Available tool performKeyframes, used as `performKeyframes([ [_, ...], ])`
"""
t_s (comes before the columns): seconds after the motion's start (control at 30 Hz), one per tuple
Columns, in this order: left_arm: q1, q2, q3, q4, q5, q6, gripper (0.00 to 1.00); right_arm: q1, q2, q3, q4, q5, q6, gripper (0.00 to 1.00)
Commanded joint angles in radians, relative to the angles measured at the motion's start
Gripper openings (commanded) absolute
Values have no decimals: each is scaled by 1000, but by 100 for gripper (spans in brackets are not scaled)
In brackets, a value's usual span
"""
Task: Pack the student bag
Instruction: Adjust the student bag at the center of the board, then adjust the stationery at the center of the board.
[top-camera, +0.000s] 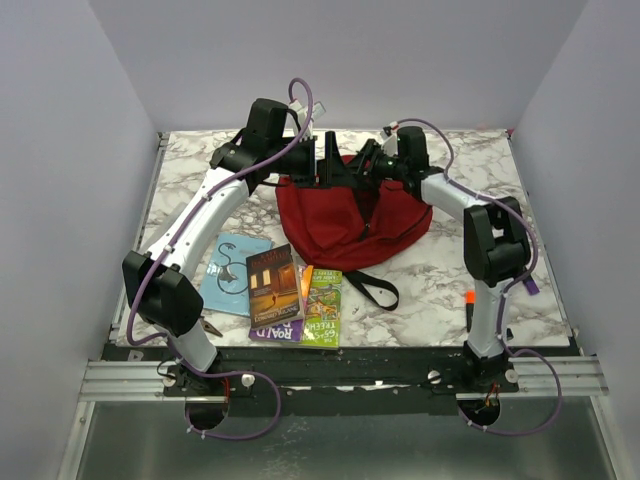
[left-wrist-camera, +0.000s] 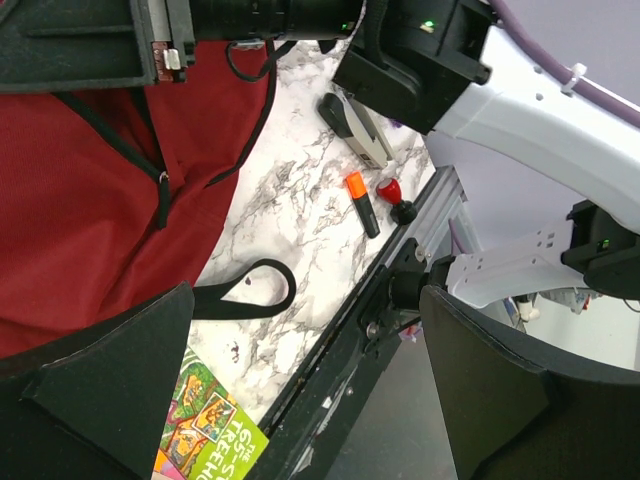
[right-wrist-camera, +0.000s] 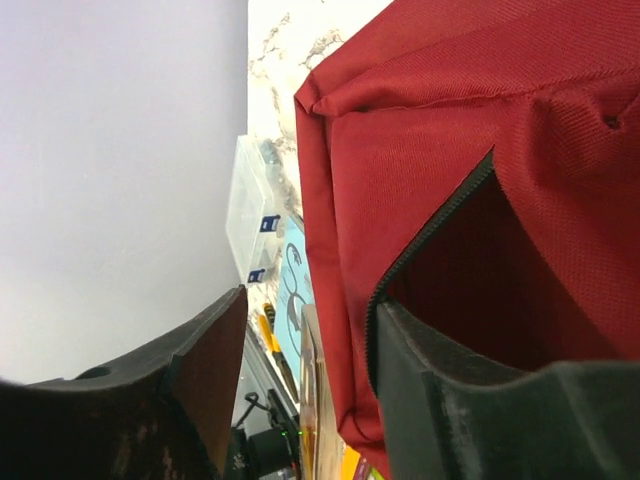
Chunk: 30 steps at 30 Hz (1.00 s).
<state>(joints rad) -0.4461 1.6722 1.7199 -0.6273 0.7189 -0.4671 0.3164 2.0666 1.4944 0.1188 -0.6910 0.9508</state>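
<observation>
Outside the unzipped student bag lie several books.

The student bag is lying at the middle of the table, toward its far edge. Books are sitting side by side before it, leftward; a highlighter is lying near the right front edge.

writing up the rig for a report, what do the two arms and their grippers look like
The left arm and right arm share white tubular links and boxy black joint housings. A purple cable loops along each. The fingers are wide, black and wedge-shaped. Small green lights glow on some housings.
</observation>
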Motion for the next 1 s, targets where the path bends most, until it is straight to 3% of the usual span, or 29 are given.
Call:
performKeyframes([
  [0.0, 3, -10, -11, 24, 25, 1, 97, 2, -104, 40, -185, -13, -152, 60],
  [0.13, 3, -12, -12, 24, 26, 1, 97, -35, -238, -142, -136, 86, -201, 71],
  [0.27, 1, -22, -14, 27, 36, -5, 96, -126, -368, -297, -144, 124, -250, 72],
  [0.43, -6, -26, -15, 33, 48, -13, 96, -202, -564, -393, -394, 447, -396, 78],
  [0.67, -30, -26, -20, 41, 58, -19, 96, -386, -768, -576, -562, 908, -320, 87],
  [0.7, -34, -26, -20, 42, 58, -19, 96, -420, -777, -605, -563, 927, -298, 90],
  [0.83, -54, -24, -23, 43, 54, -17, 96, -635, -814, -718, -538, 766, -225, 88],
  [0.97, -70, -11, -23, 45, 56, -18, 96, -715, -896, -795, -535, 823, -179, 89],
])
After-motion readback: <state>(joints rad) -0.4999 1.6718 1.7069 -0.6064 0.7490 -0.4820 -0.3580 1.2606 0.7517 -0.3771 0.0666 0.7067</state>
